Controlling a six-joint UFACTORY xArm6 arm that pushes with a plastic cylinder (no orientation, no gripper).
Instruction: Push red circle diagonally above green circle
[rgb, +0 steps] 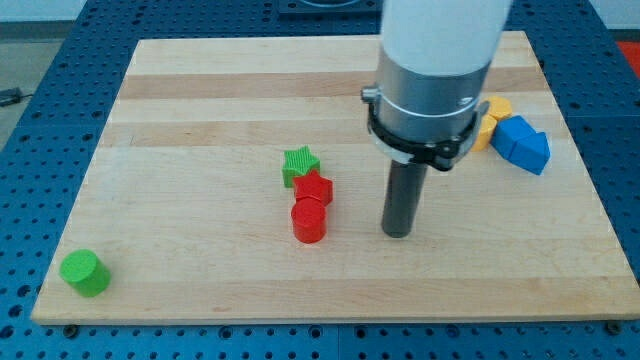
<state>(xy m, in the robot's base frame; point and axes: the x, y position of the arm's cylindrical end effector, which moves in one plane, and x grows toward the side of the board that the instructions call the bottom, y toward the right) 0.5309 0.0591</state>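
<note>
Jaws were absent on this arm; it ended in a rod, so nothing was gripped, and my tip (398, 234) rested on the counter (200, 260), near the red circle (309, 220) on its right, not touching. That circle touched the red star (314, 187), with the green star (299, 164) just above. Far off at the view's bottom left sat the green circle (84, 273). Standing on the red circle's right side probably suited a leftward push. Blue (522, 143) and yellow (490, 118) blocks lay at the right.
</note>
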